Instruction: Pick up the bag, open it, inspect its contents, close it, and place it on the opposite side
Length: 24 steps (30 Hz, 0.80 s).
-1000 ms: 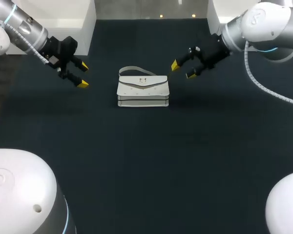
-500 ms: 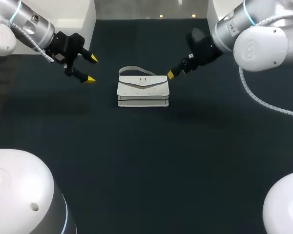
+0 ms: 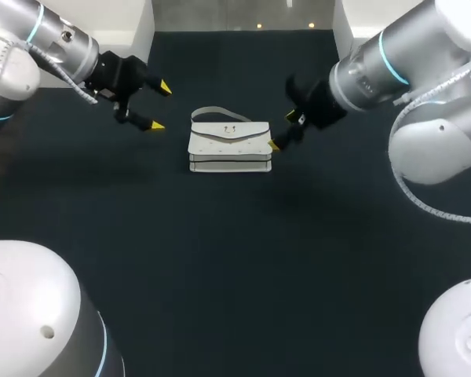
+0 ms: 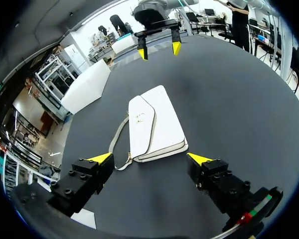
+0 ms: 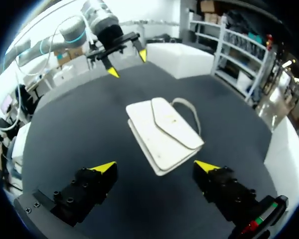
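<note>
Head view: white flap-closed bag (image 3: 229, 144)

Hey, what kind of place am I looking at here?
Most likely a robot lab or test bench. A dark table carries a white handbag, and two robot arms hold the left gripper and right gripper open on either side of it.

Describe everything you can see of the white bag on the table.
The bag is a small white handbag, leather-like, its pointed flap shut, with a small metal clasp at the tip. It lies flat on the dark table, flap up, its pale strap looped beside it. Nothing grips it: the left pincer hangs open off one end, the right pincer open close by the other.
</note>
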### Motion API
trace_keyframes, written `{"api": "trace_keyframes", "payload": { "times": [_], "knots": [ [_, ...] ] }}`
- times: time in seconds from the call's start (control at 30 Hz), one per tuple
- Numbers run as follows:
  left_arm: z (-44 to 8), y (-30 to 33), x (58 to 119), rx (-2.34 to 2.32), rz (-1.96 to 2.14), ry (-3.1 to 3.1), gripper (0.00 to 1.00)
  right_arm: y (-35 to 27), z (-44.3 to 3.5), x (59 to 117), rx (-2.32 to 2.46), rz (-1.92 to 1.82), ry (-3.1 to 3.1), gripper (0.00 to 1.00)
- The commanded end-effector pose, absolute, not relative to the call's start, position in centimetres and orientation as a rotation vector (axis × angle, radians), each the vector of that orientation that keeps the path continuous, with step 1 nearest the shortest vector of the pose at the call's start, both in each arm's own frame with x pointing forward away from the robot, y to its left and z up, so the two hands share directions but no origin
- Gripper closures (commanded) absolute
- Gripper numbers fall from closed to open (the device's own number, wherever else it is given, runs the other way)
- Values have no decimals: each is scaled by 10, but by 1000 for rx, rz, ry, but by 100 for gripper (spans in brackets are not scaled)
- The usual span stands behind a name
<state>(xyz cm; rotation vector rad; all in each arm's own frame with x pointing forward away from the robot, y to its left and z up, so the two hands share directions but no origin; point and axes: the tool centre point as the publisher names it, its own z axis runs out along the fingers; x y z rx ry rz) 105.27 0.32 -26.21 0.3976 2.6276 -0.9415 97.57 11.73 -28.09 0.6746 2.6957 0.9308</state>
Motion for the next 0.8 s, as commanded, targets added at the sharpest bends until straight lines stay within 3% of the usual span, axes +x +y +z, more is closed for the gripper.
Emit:
{"api": "trace_keyframes", "payload": {
  "times": [0.03, 0.4, 0.8],
  "knots": [
    [-268, -3, 1052, 380, -942, 2609, 0, 117, -286, 971, 650, 751, 2375, 0],
    [-268, -3, 1052, 380, -942, 2609, 0, 117, -286, 971, 650, 751, 2375, 0],
    [-278, -31, 1055, 442, -948, 2624, 0, 145, -266, 986, 266, 362, 2561, 0]
  ]
}}
